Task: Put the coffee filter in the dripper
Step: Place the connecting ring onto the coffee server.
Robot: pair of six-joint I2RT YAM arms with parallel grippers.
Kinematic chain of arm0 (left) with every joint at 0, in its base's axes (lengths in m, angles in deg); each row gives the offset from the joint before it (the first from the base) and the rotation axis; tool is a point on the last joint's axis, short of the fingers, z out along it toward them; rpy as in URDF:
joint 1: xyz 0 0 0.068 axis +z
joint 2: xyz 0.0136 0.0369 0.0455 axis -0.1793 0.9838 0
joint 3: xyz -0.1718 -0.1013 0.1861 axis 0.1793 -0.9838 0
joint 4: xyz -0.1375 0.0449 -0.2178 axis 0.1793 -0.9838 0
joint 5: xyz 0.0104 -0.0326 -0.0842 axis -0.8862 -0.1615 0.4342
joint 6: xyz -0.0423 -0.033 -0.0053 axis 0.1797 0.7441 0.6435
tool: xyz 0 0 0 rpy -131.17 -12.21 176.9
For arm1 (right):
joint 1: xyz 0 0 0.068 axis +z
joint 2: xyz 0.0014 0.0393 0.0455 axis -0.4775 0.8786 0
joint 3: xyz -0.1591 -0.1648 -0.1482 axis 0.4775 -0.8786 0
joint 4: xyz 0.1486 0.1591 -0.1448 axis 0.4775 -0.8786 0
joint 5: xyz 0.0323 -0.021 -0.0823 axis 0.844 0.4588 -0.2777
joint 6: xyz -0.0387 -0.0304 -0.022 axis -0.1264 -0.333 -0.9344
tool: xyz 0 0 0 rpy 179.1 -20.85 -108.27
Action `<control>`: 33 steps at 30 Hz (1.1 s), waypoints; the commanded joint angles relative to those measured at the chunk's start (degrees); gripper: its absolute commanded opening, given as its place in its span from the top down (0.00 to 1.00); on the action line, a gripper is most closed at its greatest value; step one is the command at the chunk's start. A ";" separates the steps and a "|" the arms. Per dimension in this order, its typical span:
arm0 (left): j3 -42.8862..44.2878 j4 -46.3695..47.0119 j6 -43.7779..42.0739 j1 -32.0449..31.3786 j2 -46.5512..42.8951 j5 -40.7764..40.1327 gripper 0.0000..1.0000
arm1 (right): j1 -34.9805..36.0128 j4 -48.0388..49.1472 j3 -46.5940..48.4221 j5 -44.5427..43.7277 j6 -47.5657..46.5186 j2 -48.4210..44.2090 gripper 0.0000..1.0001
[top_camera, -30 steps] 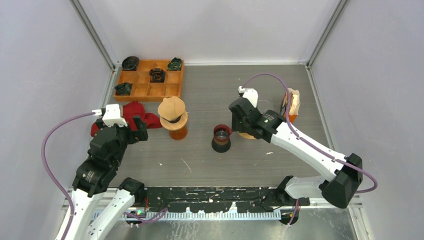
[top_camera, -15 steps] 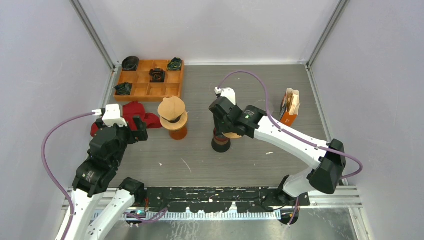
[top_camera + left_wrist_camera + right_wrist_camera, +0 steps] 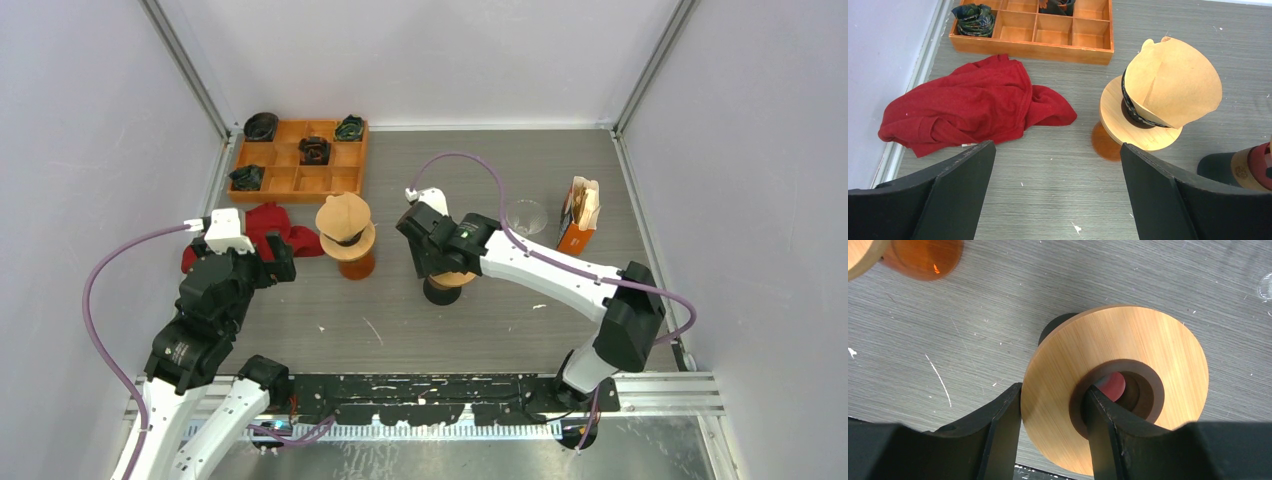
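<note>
**Q:** How do the jaws of the right gripper (image 3: 1053, 400) stand?
**A:** Part closed, pinching the wooden disc (image 3: 1148, 350). One finger is on its outer edge and the other is inside its dark-lined centre hole. The disc is held flat over the dark cup (image 3: 440, 293), and red shows through the hole. Contact with the cup cannot be told.
**Q:** And the left gripper (image 3: 1055, 145)?
**A:** Jaws spread wide with nothing between them, above the table (image 3: 1048, 190) near the red cloth (image 3: 963, 110).
**Q:** Where is the coffee filter (image 3: 1173, 82)?
**A:** Seated, tilted, in the black-banded dripper (image 3: 1113, 115) on its amber foot, left of the cup and just in front of the orange tray (image 3: 1028, 47).
</note>
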 commanded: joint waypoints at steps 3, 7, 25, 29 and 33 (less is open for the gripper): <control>0.14 3.52 0.03 0.40 -0.57 -0.33 0.01 | 0.58 1.98 3.38 -0.83 -0.97 1.00 0.59; 0.09 3.51 -0.01 0.40 -0.62 -0.37 0.01 | 0.63 2.15 3.61 -0.77 -1.33 1.98 0.58; 0.09 3.47 -0.06 0.40 -0.61 -0.36 0.01 | 0.74 2.42 5.28 0.54 -1.90 5.07 0.45; 0.07 3.50 -0.10 0.43 -0.61 -0.22 0.01 | 0.76 2.42 5.66 0.77 -1.87 4.64 0.40; 0.12 3.52 -0.05 0.41 -0.61 -0.24 0.01 | 0.75 2.25 5.79 0.73 -1.84 4.20 0.36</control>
